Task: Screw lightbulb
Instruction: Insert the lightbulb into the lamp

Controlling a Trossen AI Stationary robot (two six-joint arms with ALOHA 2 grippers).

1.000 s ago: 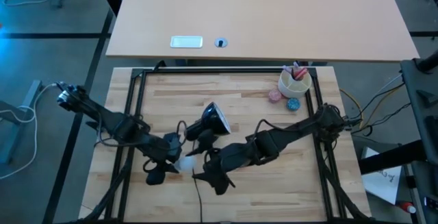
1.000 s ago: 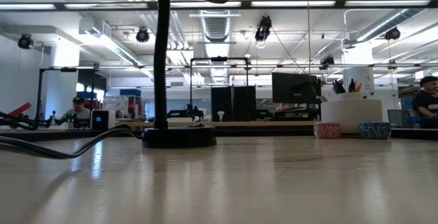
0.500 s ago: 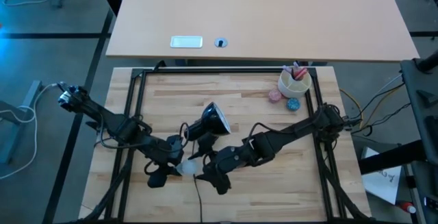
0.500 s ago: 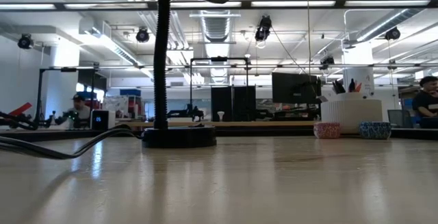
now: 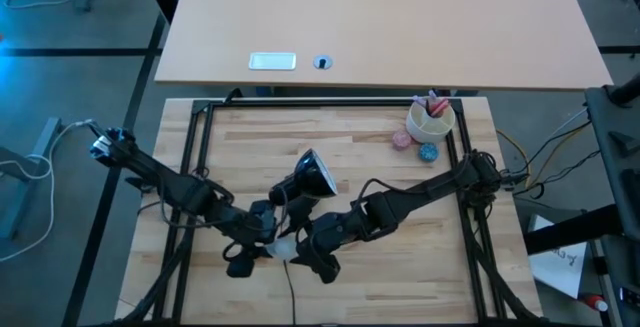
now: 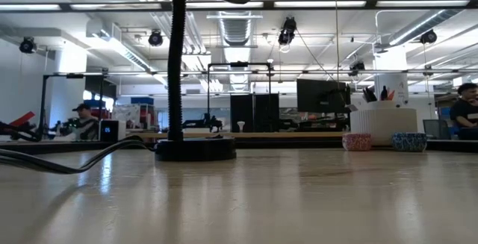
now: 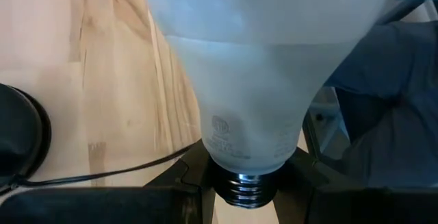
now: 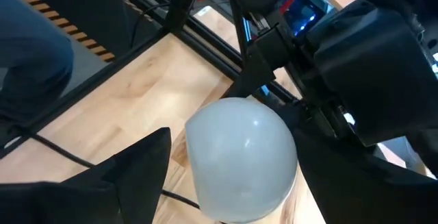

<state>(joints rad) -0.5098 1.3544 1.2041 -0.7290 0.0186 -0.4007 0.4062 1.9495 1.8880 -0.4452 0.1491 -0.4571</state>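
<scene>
The white lightbulb point(image 5: 282, 249) is near the table's front, just on the near side of the black desk lamp's shade point(image 5: 312, 174). The lamp stands on its round base point(image 6: 194, 148). My left gripper point(image 5: 266, 244) is shut on the bulb's narrow end. My right gripper point(image 5: 302, 252) is open, with its fingers on either side of the bulb's globe point(image 8: 239, 157). I cannot tell whether the right fingers touch the globe. Neither the bulb nor the grippers show in the low view. My left gripper pinches the bulb between its two fingers, at the bottom of its neck point(image 7: 243, 157) just above the metal screw base point(image 7: 244, 187). The fingers come from the table's left. The globe points away from the gripper toward my right gripper, above the wood.
The lamp's black cable point(image 6: 67, 162) trails over the near left of the table. A white cup of pens point(image 5: 431, 119) stands at the far right, with a pink ball point(image 5: 402, 139) and a blue ball point(image 5: 429, 152) beside it. A black frame rail point(image 5: 190, 167) runs along each side.
My left gripper has carried the bulb a little toward the table's right and near edge, up to my right gripper. My right arm has drawn slightly toward the bulb.
</scene>
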